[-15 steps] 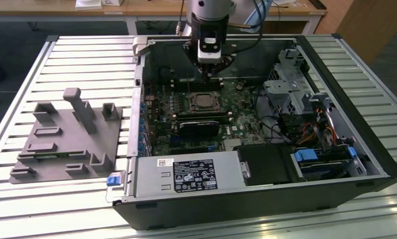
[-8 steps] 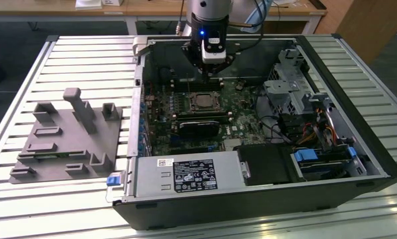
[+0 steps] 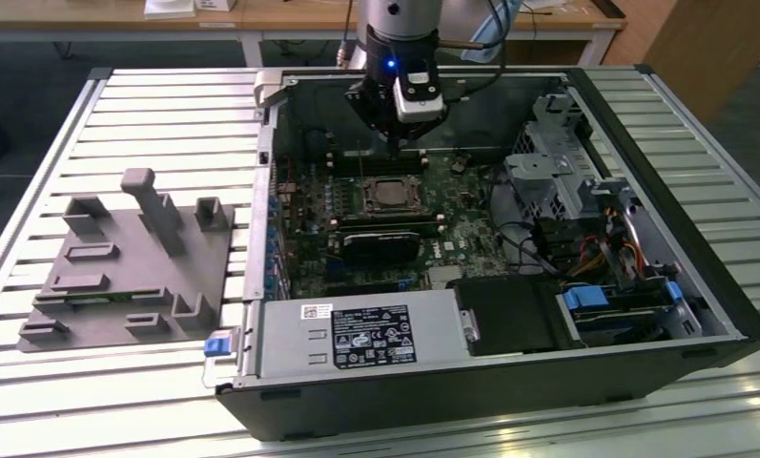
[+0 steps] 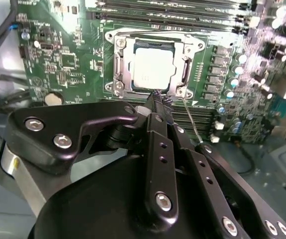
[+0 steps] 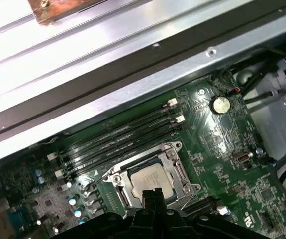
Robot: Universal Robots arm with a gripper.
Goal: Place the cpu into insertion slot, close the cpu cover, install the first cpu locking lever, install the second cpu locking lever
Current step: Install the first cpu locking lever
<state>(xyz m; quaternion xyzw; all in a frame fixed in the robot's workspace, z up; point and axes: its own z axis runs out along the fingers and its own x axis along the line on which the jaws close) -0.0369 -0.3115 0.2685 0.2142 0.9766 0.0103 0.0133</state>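
Note:
The cpu [image 4: 152, 64] [image 5: 150, 178] [image 3: 387, 197], a pale silvery square, lies in the insertion slot [image 4: 129, 85] on the green motherboard. The cpu cover [image 4: 123, 64] [image 5: 175, 171], a silvery frame, lies flat around the chip. A thin wire locking lever [image 4: 190, 121] sticks out slanting from one corner of the socket. My gripper [image 4: 157, 97] [image 5: 151, 191] [image 3: 402, 145] hangs just above the socket's edge beside that lever. Its black fingers are shut together with nothing between them.
Long black memory slots [image 5: 118, 137] run beside the socket, and a black fan unit [image 3: 382, 243] sits on its other side. The open computer case holds a power supply [image 3: 354, 334] and a drive cage [image 3: 558, 162]. A grey fixture [image 3: 125, 267] lies at the exterior view's left.

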